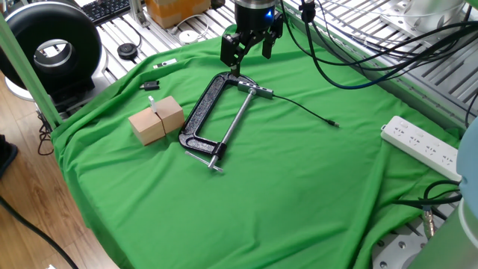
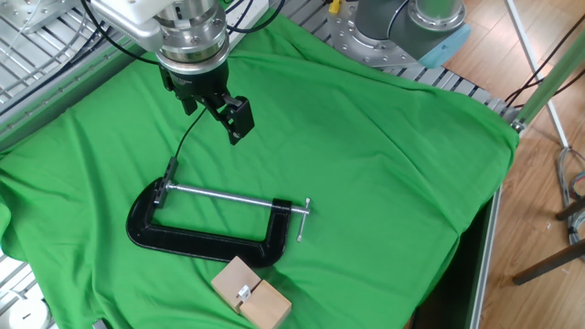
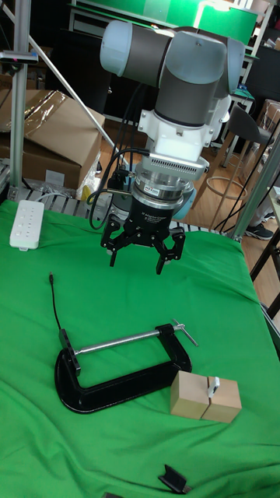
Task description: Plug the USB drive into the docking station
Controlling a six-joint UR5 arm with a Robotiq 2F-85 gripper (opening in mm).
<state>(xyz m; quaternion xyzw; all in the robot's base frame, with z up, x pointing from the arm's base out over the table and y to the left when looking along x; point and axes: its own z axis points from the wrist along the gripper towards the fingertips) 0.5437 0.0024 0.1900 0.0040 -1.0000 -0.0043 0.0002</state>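
Note:
My gripper [image 1: 249,52] [image 2: 215,111] [image 3: 140,253] hangs open above the far part of the green cloth, with nothing between its fingers. Just below and in front of it lies the docking station [image 1: 258,92] [image 2: 171,169] [image 3: 65,340], a small grey adapter at the jaw end of the black C-clamp [image 1: 213,119] [image 2: 196,239] [image 3: 124,373]. Its thin black cable [image 1: 302,108] runs off to a small plug. The USB drive [image 1: 152,104] [image 2: 244,292] [image 3: 211,384] stands upright, a whitish stick in the gap between two wooden blocks [image 1: 157,119] [image 3: 204,397], well away from the gripper.
A white power strip [image 1: 422,144] [image 3: 27,224] lies at the cloth's edge. A small black piece [image 1: 151,86] [image 3: 173,478] and a white tag [image 1: 166,64] sit beyond the blocks. Cables hang around the arm, and metal rails border the cloth.

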